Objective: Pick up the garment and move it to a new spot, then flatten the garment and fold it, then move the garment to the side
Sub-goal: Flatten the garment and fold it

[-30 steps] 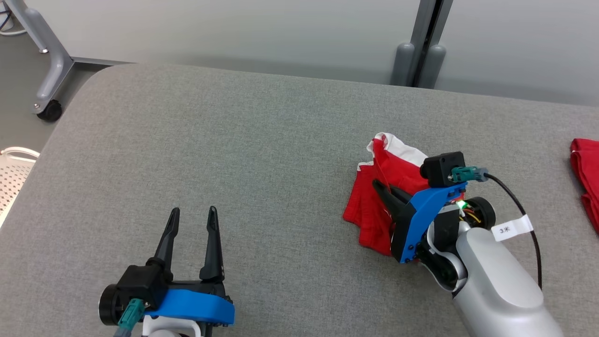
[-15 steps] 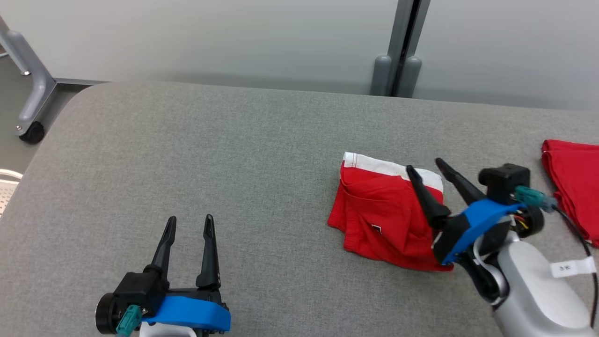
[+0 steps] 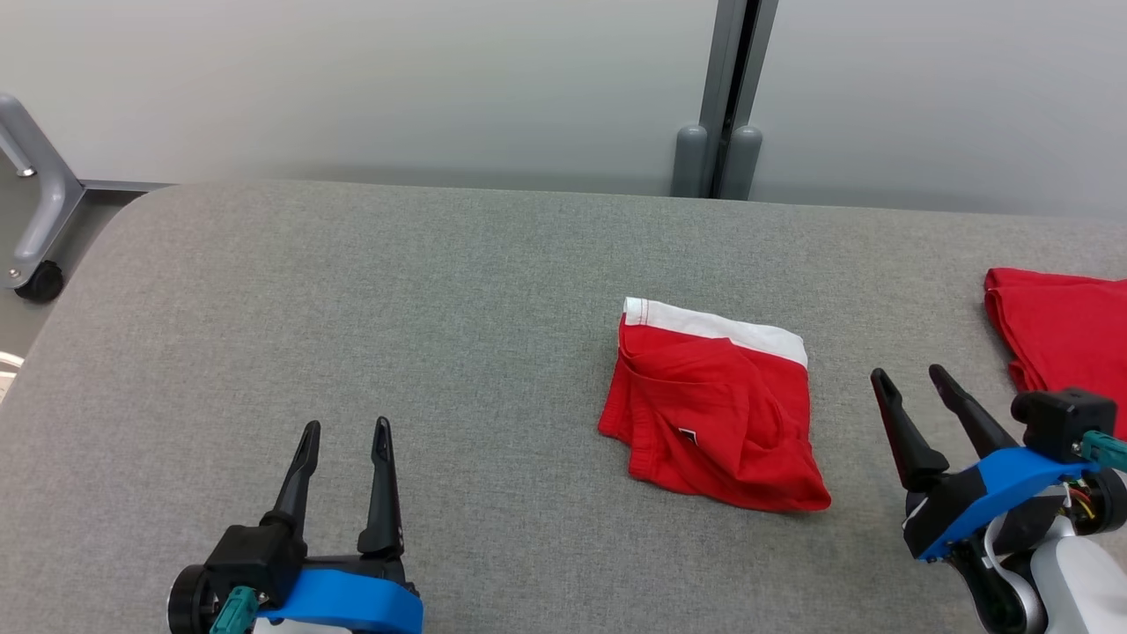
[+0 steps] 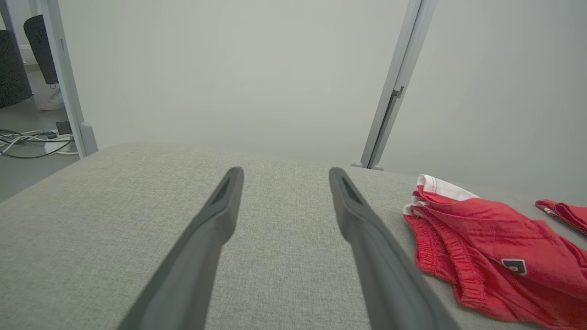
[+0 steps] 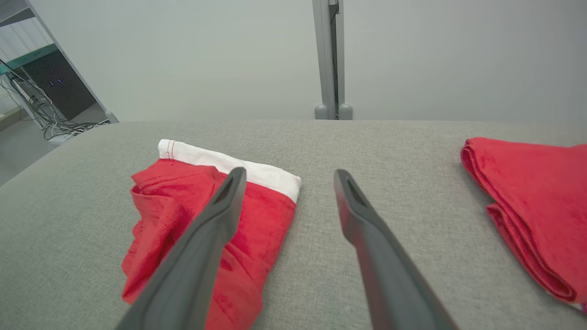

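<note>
The garment (image 3: 713, 409) is a pair of red shorts with a white waistband, lying folded on the grey table (image 3: 396, 299) right of centre. It shows at the right of the left wrist view (image 4: 486, 247) and at the left of the right wrist view (image 5: 202, 220). My right gripper (image 3: 907, 377) stands open just right of the garment, apart from it, with nothing between its fingers. Far off at the lower left, my left gripper (image 3: 345, 430) is open and empty too.
A second folded red cloth (image 3: 1065, 330) lies at the table's right edge, also in the right wrist view (image 5: 536, 201). A grey post (image 3: 718, 132) stands behind the table. A wheeled frame leg (image 3: 35, 238) sits off the far left corner.
My right gripper opened, let go of the garment and drew back to the right. The garment now lies flat and folded. The camera shifted as well.
</note>
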Robot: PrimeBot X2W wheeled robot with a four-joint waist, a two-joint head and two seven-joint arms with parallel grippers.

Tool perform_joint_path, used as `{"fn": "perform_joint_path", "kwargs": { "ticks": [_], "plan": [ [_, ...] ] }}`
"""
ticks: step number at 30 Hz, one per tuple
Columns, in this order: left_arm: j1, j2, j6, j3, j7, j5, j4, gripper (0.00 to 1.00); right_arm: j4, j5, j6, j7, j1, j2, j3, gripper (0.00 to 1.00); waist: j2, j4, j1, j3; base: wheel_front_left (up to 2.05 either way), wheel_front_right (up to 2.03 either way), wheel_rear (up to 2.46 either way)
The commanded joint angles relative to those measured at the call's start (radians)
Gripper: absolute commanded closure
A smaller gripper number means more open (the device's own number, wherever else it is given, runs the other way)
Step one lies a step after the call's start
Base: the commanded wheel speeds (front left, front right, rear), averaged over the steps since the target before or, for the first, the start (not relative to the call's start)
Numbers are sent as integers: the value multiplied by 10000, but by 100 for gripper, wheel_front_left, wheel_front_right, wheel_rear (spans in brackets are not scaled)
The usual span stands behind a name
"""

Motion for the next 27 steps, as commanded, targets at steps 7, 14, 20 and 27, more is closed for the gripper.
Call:
{"fn": "perform_joint_path", "kwargs": {
  "ticks": [7,14,20,27],
  "plan": [
    [-17,-3,-45,-96,-18,73,19,0,19,-236,7,276,-194,244,-253,0,0,112,0,39,0,0,0],
    [-94,-4,-14,-197,-18,15,8,0,734,-9,5,659,-971,168,592,0,0,443,0,205,0,0,0],
    [-142,-5,17,-261,-18,-41,-19,0,1546,-62,5,437,-1525,-22,487,3,0,627,0,316,0,0,0],
    [-250,-5,74,-261,-18,-104,-94,0,2511,-203,5,98,-1853,-387,433,100,0,755,0,584,0,0,0]
  ]
}}
